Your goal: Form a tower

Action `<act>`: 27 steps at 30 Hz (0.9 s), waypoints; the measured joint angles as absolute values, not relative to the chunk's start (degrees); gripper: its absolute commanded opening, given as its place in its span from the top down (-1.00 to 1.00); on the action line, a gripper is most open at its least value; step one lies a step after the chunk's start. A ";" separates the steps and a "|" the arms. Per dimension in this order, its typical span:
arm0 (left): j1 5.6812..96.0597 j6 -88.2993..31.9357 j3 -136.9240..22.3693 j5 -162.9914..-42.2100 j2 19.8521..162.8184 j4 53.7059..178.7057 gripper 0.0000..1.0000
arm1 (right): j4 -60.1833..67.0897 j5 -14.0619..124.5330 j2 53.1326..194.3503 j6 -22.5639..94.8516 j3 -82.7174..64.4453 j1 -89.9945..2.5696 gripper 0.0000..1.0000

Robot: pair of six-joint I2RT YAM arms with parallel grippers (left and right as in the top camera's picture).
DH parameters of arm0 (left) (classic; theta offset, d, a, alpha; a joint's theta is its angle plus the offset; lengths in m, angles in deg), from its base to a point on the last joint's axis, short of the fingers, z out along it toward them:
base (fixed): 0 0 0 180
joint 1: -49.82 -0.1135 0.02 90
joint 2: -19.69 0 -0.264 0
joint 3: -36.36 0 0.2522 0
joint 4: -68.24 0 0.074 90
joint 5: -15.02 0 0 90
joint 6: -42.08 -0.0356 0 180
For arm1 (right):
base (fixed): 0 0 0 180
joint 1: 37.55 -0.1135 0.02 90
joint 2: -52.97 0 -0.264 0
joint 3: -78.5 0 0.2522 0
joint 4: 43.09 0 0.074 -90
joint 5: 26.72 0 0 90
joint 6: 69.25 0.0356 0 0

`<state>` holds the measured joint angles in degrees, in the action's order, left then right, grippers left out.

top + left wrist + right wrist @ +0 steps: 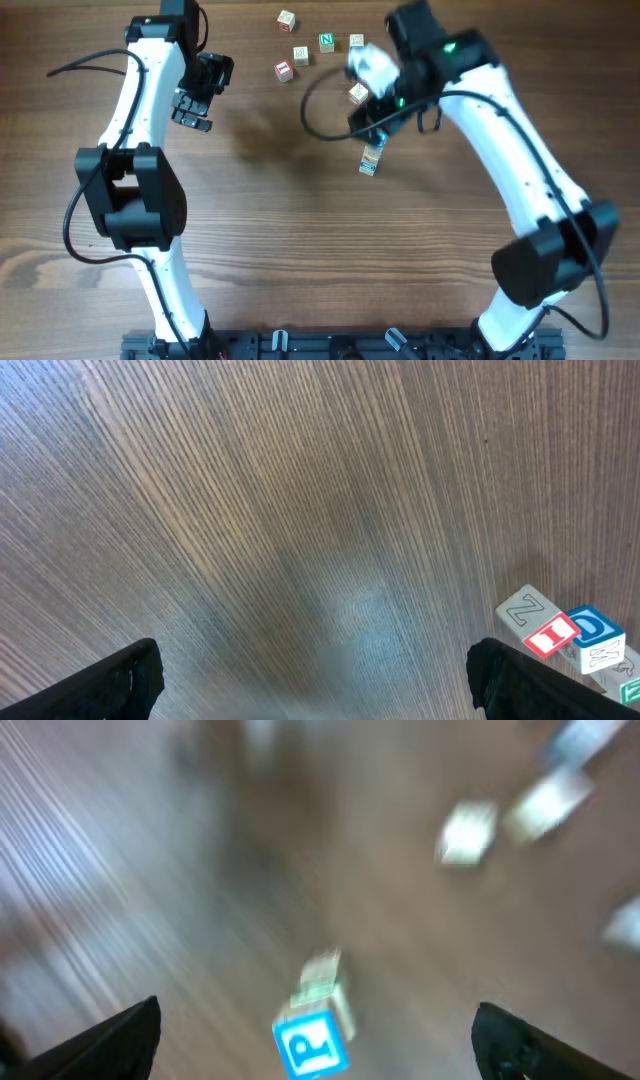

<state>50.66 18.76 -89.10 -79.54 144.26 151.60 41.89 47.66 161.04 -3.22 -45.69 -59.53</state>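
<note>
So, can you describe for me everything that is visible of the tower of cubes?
The tower is a narrow stack of small pale wooden letter cubes with yellow and blue faces. It stands on the wooden table, apart from the loose cubes. In the blurred right wrist view its nearest cube shows a blue letter P. The cubes cannot be counted. The right gripper hangs open over it, with no visible contact.
</note>
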 measured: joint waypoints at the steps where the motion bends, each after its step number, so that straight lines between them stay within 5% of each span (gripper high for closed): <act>1: 50.64 18.76 -89.10 -79.56 144.26 151.62 -1.00 | 43.33 46.92 161.08 -3.24 -50.72 -59.53 -1.00; 5: 50.64 18.76 -89.10 -79.54 144.26 151.56 -1.00 | 41.76 46.31 160.84 1.28 -73.41 -59.39 -1.00; 10: 50.66 18.76 -89.10 -79.54 144.26 151.58 -1.00 | 30.13 39.07 162.31 10.18 -84.20 -54.48 -1.00; 12: 50.64 18.76 -89.10 -79.54 144.24 151.58 -1.00 | 32.40 36.17 166.55 11.29 -84.64 -53.73 -1.00; 17: 50.66 18.76 -89.10 -79.56 144.20 151.62 -1.00 | 60.40 40.84 174.22 1.74 -82.70 -55.50 -1.00; 27: 50.64 18.76 -89.10 -79.54 144.20 151.60 -1.00 | 61.49 44.95 173.00 -9.58 -61.60 -57.84 -1.00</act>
